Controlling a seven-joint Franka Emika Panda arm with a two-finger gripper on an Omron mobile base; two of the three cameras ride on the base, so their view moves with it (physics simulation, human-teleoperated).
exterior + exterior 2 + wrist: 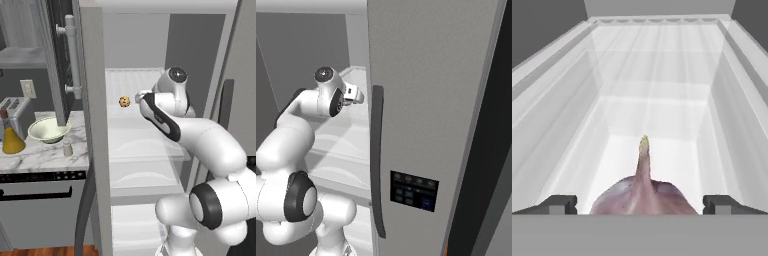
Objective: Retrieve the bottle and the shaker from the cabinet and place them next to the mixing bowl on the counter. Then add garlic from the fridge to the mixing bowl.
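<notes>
Up close in my hand view, the garlic (643,192) sits right between the 2 dark fingertips (558,205), a purplish-white bulb with its pale tip pointing up, and I see daylight on either side of it, so the claw (640,205) is spread wide and I can't tell that it touches the bulb at all. Past it the white fridge shelf (657,115) runs back to the rear wall. My left base view gives me what the hand cam can't: the arm reaching into the open fridge (95,150), a tan cookie (124,102) on the shelf just beside the wrist, and off to the left the counter (40,155) with the mixing bowl (48,130), the shaker (67,148) near it, and the bottle (12,139). From the right base view, the fridge's other door (426,125) blocks most of the interior.
</notes>
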